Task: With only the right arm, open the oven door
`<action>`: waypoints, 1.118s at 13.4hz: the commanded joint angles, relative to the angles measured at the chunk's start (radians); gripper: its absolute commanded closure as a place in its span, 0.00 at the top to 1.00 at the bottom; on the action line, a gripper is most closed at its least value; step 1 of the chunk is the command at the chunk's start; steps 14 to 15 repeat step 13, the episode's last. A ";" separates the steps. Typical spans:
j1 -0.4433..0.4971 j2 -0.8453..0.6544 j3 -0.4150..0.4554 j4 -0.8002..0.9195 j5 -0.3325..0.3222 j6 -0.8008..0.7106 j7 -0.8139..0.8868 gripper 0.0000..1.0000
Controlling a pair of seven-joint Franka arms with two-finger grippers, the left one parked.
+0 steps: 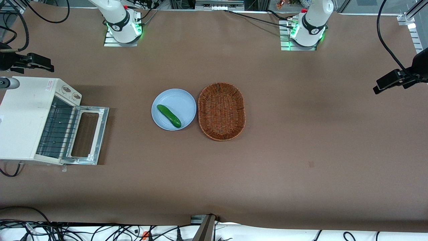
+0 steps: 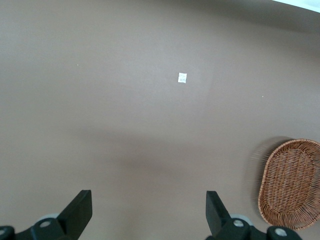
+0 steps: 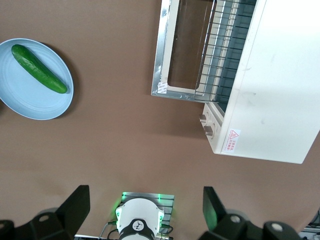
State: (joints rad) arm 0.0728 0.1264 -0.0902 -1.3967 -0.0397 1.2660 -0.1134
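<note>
Colours on brown table (image 1: 301, 150)

Cream-white oven (image 1: 23, 117), silver-framed oven door (image 1: 87, 135) (dark window); green cucumber (image 1: 169, 115) on pale-blue plate (image 1: 187, 103); woven tan basket (image 1: 221, 111); black gripper (image 3: 145, 210).

From my console I see a wide table covered in plain brown paper (image 1: 301, 150) under soft, even light; faint shadows mottle it; tangled black cables (image 1: 83, 231) crowd the white strip along its nearest edge; aluminium framing (image 1: 413, 30) shows at one corner.
</note>
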 commanded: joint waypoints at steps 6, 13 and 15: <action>-0.064 0.007 0.064 0.010 -0.017 0.115 0.017 1.00; -0.070 0.009 0.058 0.008 0.026 0.121 0.020 1.00; -0.070 0.009 0.058 0.008 0.026 0.121 0.020 1.00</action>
